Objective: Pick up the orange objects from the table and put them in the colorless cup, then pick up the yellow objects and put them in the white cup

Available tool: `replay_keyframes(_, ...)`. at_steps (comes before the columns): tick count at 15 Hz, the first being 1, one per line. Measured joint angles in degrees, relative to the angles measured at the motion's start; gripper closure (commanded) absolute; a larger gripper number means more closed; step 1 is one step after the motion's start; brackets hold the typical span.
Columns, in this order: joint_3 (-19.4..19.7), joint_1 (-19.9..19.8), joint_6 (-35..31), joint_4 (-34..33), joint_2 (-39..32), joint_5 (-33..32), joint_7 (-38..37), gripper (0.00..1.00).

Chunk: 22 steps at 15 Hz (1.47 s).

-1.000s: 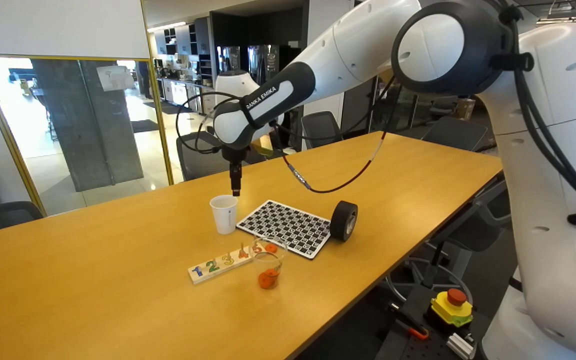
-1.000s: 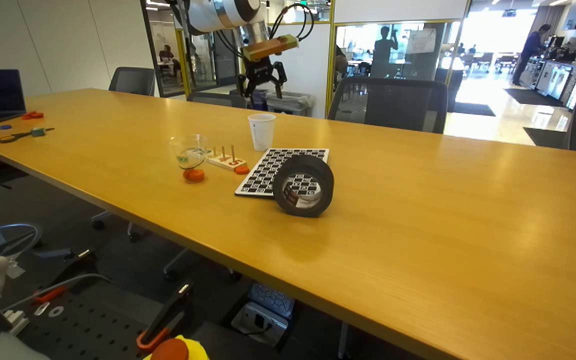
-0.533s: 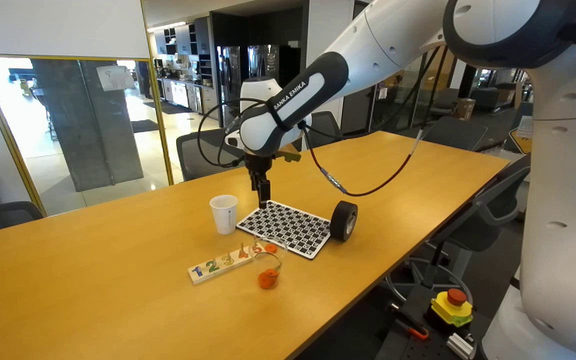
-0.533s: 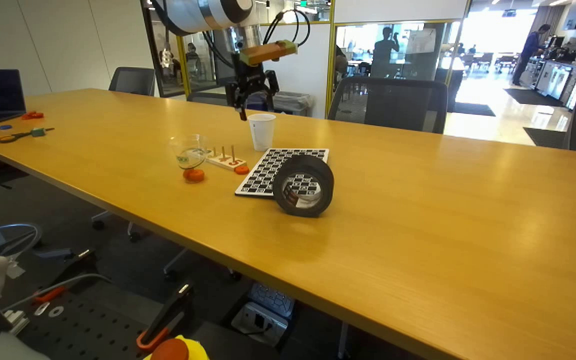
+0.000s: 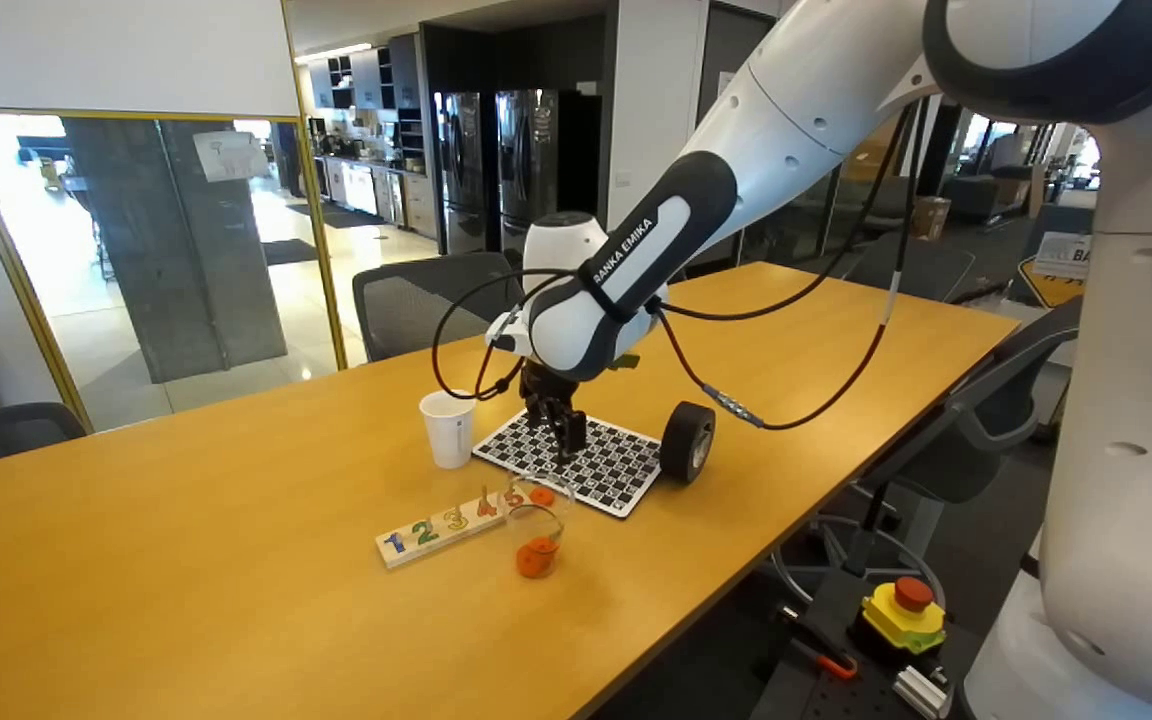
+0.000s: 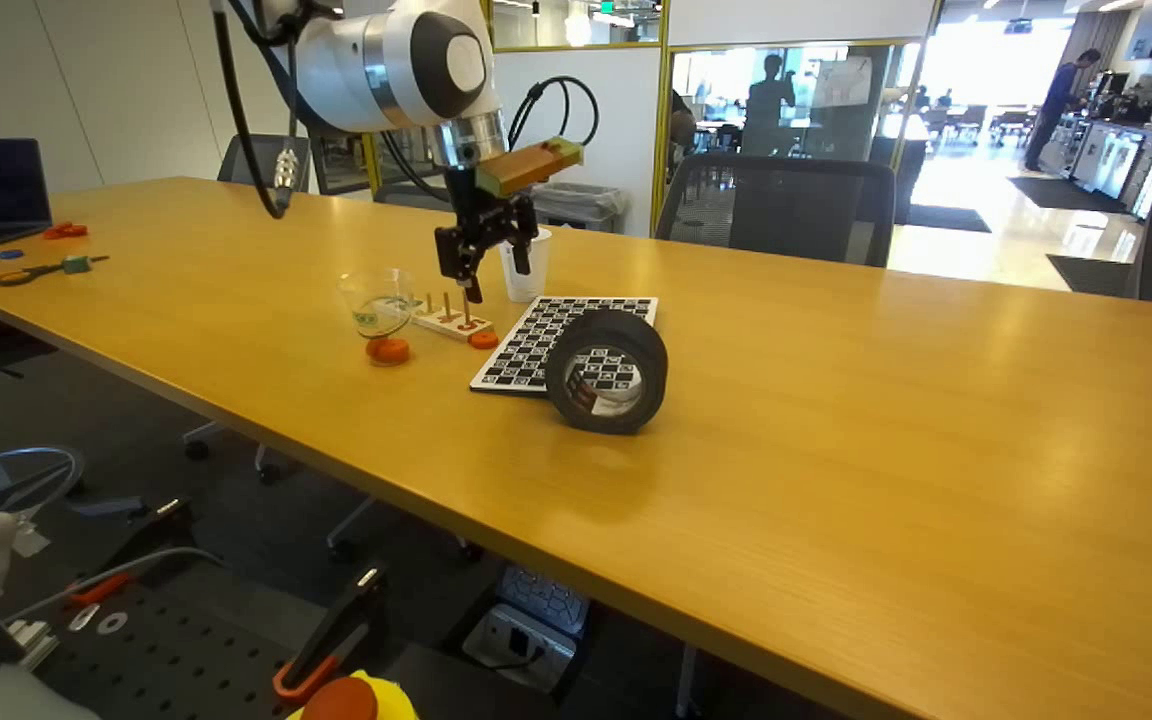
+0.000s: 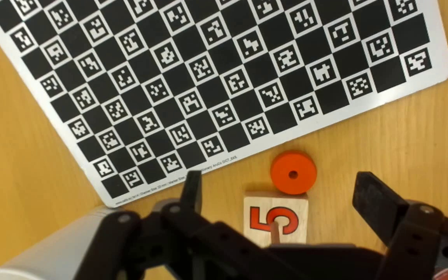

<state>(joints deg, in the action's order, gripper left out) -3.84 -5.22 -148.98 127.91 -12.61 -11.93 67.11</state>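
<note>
1. While my gripper (image 7: 280, 188) hangs above the table (image 5: 236, 560), its two fingers (image 7: 191, 190) stand wide apart.
2. In my wrist view, a flat orange ring (image 7: 293, 164) shows in the gap between them; it lies on the table just beside the end marked 5 of a wooden number strip (image 5: 451, 527), though whether ring and strip touch I cannot tell.
3. Two more orange pieces (image 5: 536, 559) sit at the base of the colorless cup (image 6: 378, 310), near the strip; I cannot tell whether they lie inside it or against it.
4. In an exterior view, my gripper covers part of the white cup (image 6: 526, 287), which stands upright by one end of the checkered board (image 7: 208, 81).
5. The board lies flat, one edge close to the orange ring.
6. A black tape roll (image 5: 682, 442) stands on its rim by the board's opposite end.
</note>
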Motion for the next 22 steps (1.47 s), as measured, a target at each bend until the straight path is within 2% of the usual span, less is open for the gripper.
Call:
replay_keyframes(3,0.0,0.0,-3.7,2.5,-0.2,0.0,3.4,0.0)
replay_keyframes(7,-0.5,0.0,-5.1,3.5,-1.1,0.5,6.9,0.0)
replay_keyframes(15,-2.3,0.0,-4.3,3.1,-3.8,6.9,13.6,0.0)
replay_keyframes(22,-2.5,-0.1,-1.9,2.2,-4.8,9.0,16.1,0.0)
